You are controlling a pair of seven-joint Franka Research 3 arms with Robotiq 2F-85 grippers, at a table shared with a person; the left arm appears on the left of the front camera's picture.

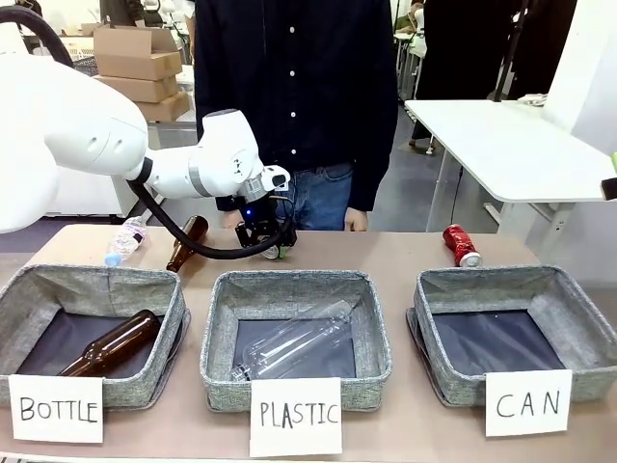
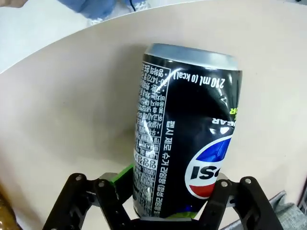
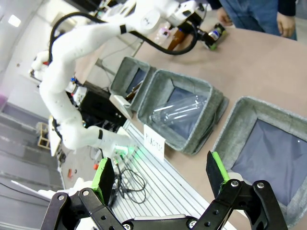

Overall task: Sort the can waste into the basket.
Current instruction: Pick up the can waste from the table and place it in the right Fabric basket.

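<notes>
The black Pepsi can (image 2: 187, 139) lies at the far side of the tabletop (image 2: 72, 96), its lower end pinched between the left gripper's (image 2: 172, 184) pads. Gripped so near one end, it could pivot or slip during the long carry past the PLASTIC basket (image 1: 289, 280) to the CAN basket (image 1: 501, 278).

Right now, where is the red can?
In the front view, the red can lies at the right, just beyond the far rim of the CAN basket.

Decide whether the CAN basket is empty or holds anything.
Empty. The CAN basket shows bare dark lining; the red can lies on the table behind it; the left gripper holds the dark can.
</notes>
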